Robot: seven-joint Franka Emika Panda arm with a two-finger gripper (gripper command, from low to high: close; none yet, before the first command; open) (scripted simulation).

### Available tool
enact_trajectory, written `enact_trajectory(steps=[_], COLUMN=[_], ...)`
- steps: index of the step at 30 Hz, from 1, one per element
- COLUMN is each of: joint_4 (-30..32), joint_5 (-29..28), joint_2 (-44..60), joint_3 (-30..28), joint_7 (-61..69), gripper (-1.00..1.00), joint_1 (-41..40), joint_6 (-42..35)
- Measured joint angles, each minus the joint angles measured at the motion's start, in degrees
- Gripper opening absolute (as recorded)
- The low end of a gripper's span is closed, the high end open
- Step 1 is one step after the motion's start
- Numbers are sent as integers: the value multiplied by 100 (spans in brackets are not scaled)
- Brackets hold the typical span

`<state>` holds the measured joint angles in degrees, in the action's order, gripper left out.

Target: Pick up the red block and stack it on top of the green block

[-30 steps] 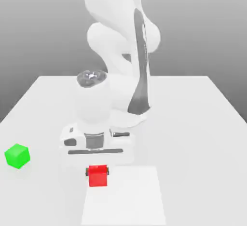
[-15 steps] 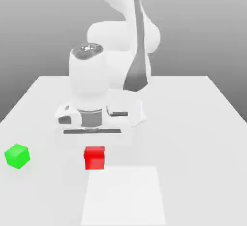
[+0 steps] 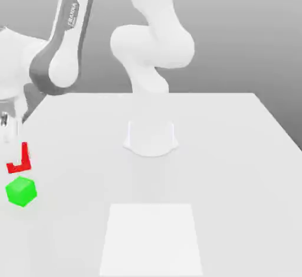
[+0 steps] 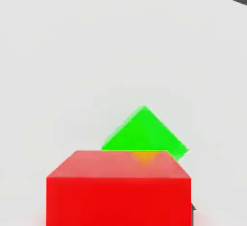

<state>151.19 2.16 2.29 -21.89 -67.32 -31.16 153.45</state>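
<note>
Red block (image 4: 118,201) — pinched in pincer (image 3: 15,152), held above green block (image 3: 21,191) — apart.

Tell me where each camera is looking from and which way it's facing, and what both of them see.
Exterior view: set off the arm, facing the arm's base across the pale table, looking somewhat downward; the arm's white links and part of the claw show.
Hand view: on the hand, looking past the held red block toward the table and green block; a small dark piece beside the red block is probably part of the claw.
Shared: both blocks and the table, the red one above the green.
</note>
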Motion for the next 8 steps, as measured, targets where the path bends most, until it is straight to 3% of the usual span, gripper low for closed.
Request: enact_trajectory(steps=[4, 5, 8], joint_4=[-56, -63, -63], joint_5=[670, 802, 802], joint_2=[722, 869, 869], joint_3=[352, 433, 433], joint_7=[433, 527, 527], gripper=[-100, 100, 100], joint_1=[-57, -112, -112], joint_6=[611, 739, 740])
